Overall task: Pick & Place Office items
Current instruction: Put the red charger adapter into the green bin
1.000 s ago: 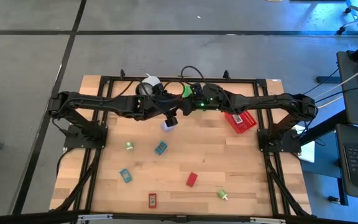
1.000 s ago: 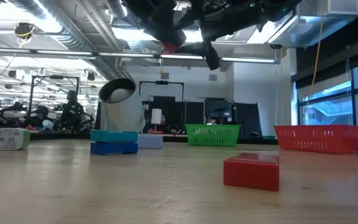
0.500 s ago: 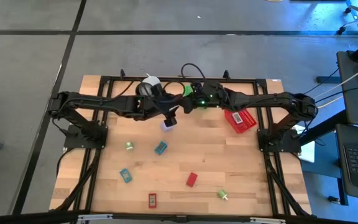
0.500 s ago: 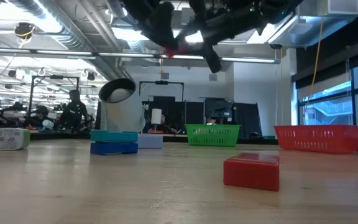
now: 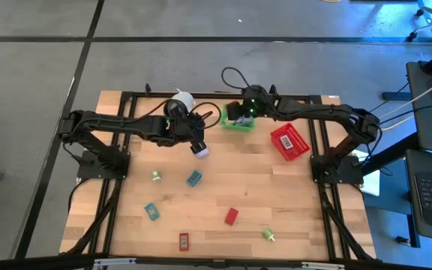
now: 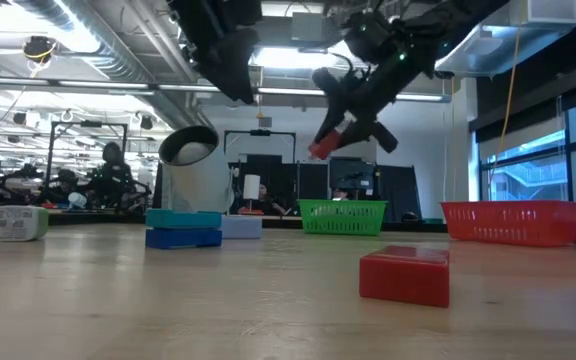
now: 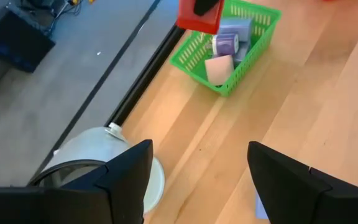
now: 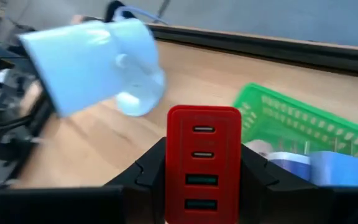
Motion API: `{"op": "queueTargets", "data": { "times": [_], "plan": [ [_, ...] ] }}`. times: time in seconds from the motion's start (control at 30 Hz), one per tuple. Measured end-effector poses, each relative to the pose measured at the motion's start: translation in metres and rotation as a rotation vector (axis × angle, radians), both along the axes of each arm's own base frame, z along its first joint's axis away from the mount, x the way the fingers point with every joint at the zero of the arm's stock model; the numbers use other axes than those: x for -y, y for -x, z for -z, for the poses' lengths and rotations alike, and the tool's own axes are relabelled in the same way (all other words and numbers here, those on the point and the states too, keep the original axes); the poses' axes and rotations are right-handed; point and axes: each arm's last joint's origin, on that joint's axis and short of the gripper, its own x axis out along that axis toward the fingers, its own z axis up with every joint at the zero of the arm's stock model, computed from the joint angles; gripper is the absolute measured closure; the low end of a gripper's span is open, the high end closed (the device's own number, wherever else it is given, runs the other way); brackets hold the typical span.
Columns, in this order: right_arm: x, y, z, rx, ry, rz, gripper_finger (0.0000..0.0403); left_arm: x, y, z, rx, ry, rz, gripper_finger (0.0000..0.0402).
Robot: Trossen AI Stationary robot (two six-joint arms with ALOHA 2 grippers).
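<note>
The right gripper (image 8: 204, 180) hangs above the green basket (image 5: 236, 120) at about 12 o'clock on the table (image 5: 291, 202), its jaws clamped on a red block (image 8: 204, 163) with four small slots on its face; from the low camera the same red block (image 6: 330, 140) shows tilted in mid-air above the basket (image 6: 342, 216). Inside the green basket (image 7: 229, 43) lie a pale pink piece (image 7: 218, 68) and a lavender and white piece (image 7: 226, 42). The left gripper (image 5: 198, 144) hovers over the table just at 7 o'clock of the basket, jaws apart, beside the white open container, with a lavender block (image 5: 201, 151) under it. The red basket (image 5: 289, 142) sits at about 2 o'clock. Across the nearer half of the table lie the other office items, well apart: a small green piece (image 5: 156, 176), a teal block (image 5: 193, 178), a second teal block (image 5: 151, 211), a red block (image 5: 232, 216), a flat red packet (image 5: 184, 241) and a green and white piece (image 5: 268, 235). In the low view the loose red block (image 6: 405, 274) stands nearest, with a teal block (image 6: 183, 218) stacked on a blue one (image 6: 183, 237).
</note>
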Motion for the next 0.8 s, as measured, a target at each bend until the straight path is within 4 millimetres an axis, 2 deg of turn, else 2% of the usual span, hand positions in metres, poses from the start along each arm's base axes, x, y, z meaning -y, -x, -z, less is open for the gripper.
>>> {"op": "queueTargets", "data": {
  "times": [0.23,0.43,0.8],
  "plan": [
    [0.009,-0.009,0.035,-0.085,-0.041,0.094,0.0279,0.000,0.000,0.000,0.002,-0.004,-0.007,0.0144],
    [0.014,-0.013,0.052,-0.145,0.009,0.196,0.0272,0.000,0.000,0.000,0.009,0.003,-0.018,0.0144],
    [0.016,-0.017,0.056,-0.118,0.009,0.192,0.0267,0.000,0.001,0.000,0.024,0.015,-0.036,0.0144]
  ]
}}
